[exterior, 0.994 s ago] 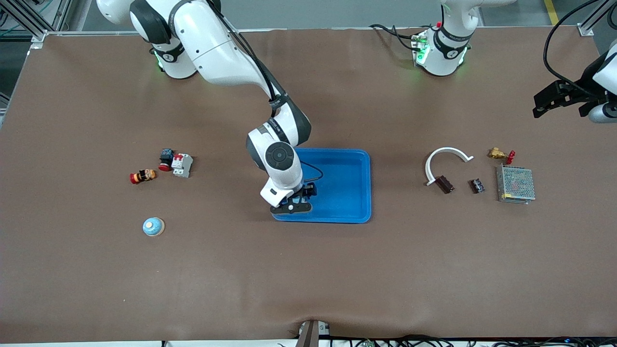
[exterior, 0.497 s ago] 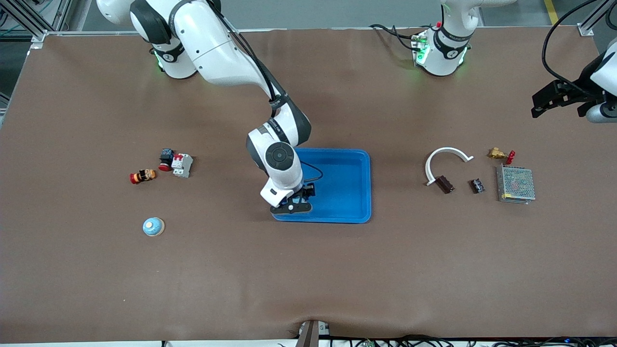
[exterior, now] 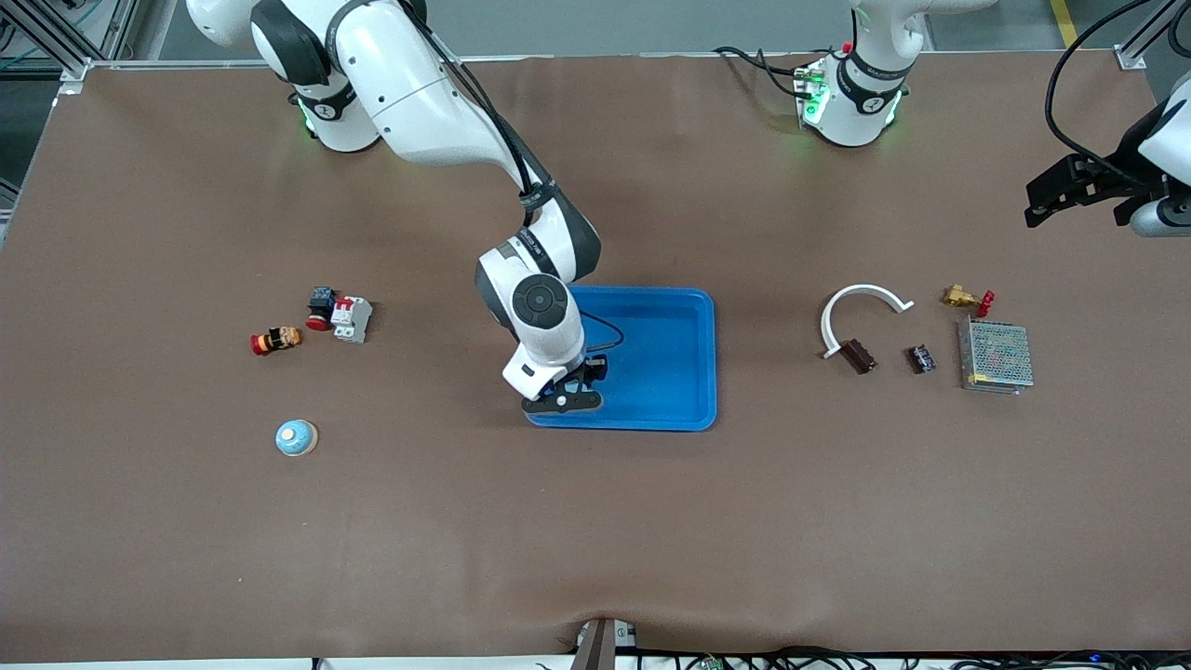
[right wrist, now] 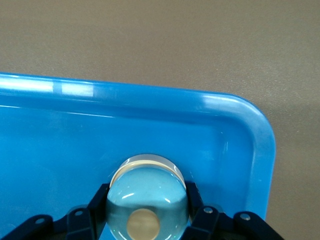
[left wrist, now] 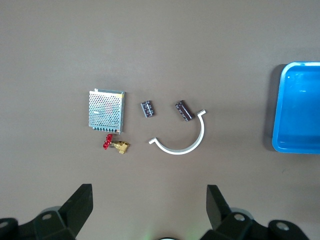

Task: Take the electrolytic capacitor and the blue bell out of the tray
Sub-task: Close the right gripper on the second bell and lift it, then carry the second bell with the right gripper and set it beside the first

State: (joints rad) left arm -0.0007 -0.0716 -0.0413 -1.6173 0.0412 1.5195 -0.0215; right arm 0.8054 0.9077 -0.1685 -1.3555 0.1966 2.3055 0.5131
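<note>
A pale blue domed bell [right wrist: 147, 197] with a tan button sits in the blue tray [exterior: 665, 368], close to a corner of the tray [right wrist: 150, 125]. My right gripper [right wrist: 147, 194] is down in the tray and shut on the bell, a black finger [right wrist: 99, 200] against each side. From the front the right gripper [exterior: 566, 393] hides that bell. A second bell [exterior: 296, 437] stands on the table toward the right arm's end. Two small dark capacitors [exterior: 858, 355] [exterior: 921, 358] lie toward the left arm's end. My left gripper [exterior: 1070, 191] hangs open, high over that end.
Beside the capacitors [left wrist: 183, 110] [left wrist: 147, 108] lie a white curved strip [exterior: 865, 300], a metal mesh box [exterior: 996, 355] and a brass valve with a red handle [exterior: 966, 298]. Toward the right arm's end lie a circuit breaker [exterior: 352, 318] and two red push buttons [exterior: 276, 340] [exterior: 321, 307].
My right gripper has closed on the bell in the tray. The left gripper has stayed in place.
</note>
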